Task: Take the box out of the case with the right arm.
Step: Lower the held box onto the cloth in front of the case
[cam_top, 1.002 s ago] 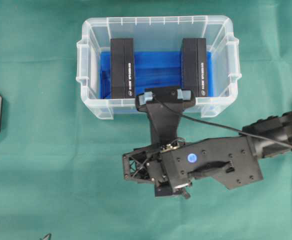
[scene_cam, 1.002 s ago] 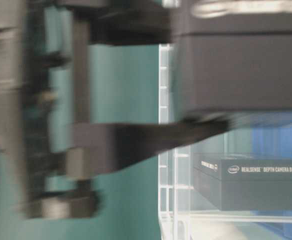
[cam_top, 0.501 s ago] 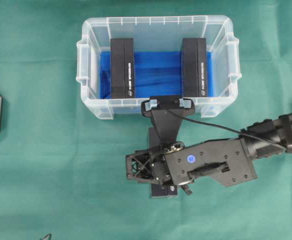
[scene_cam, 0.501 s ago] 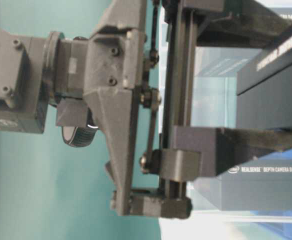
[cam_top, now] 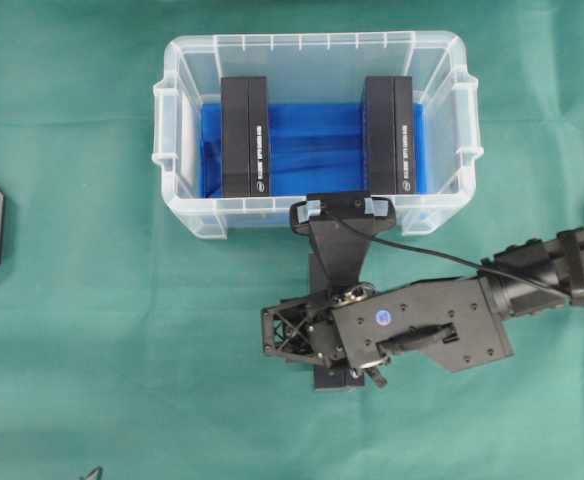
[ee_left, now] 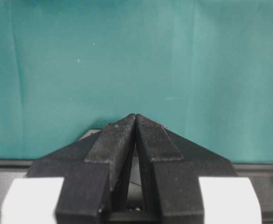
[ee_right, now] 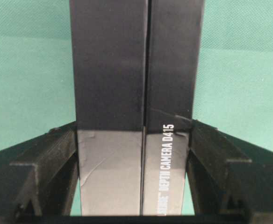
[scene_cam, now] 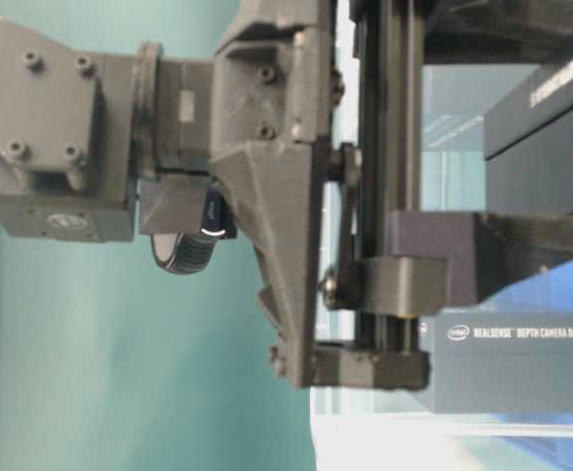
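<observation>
Overhead: clear case point(cam_top: 182, 150) holds two black boxes; right arm's gripper point(cam_top: 337, 372) sits over the green table point(cam_top: 92, 350) outside it; right wrist: depth-camera box point(ee_right: 136, 93) between jaws, contact indiscernible; left wrist: left gripper point(ee_left: 135, 122) jaws closed, empty.

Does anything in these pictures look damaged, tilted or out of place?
Nothing stands out. Two boxes stand straight in the case; a third box sits between the right end effector's fingers over the cloth.
</observation>
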Motion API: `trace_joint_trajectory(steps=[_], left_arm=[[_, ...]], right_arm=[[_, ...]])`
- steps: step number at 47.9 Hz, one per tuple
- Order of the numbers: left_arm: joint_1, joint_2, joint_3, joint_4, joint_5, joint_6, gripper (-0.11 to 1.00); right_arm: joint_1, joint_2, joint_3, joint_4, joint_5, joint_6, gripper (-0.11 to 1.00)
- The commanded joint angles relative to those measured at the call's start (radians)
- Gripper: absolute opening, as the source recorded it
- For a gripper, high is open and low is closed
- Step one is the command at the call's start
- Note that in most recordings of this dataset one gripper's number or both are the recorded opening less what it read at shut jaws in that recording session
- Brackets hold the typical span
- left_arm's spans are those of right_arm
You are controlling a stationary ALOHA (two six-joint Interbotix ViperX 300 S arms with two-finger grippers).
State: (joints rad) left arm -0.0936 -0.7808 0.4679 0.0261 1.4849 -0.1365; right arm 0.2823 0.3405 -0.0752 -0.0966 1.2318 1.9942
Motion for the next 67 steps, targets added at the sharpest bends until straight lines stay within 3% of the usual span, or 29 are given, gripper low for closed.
trace_joint_trajectory(steps=[1, 5, 9, 29, 48, 67], left_arm=[[-0.003, 0.003, -0.025, 0.003, -0.003, 0.0, 0.02], [-0.002, 0.002, -0.025, 0.003, -0.005, 0.0, 0.02], [-0.002, 0.002, -0.025, 0.003, -0.005, 0.0, 0.02], [-0.003, 0.002, -0.025, 0.003, -0.003, 0.0, 0.02], [-0.002, 0.003, -0.025, 0.002, -0.003, 0.0, 0.02], [-0.003, 0.005, -0.026, 0.002, -0.003, 0.0, 0.02]], right_arm=[[0.0, -0.026, -0.012, 0.0, -0.009, 0.003, 0.72], [0.0, -0.026, -0.014, 0.0, -0.02, 0.003, 0.88], [0.0, -0.026, -0.017, 0.0, -0.029, 0.008, 0.93], [-0.005, -0.051, -0.069, -0.003, 0.008, 0.003, 0.9], [-0.014, -0.094, -0.221, -0.034, 0.264, -0.038, 0.9], [-0.002, -0.118, -0.186, -0.023, 0.275, -0.064, 0.9]])
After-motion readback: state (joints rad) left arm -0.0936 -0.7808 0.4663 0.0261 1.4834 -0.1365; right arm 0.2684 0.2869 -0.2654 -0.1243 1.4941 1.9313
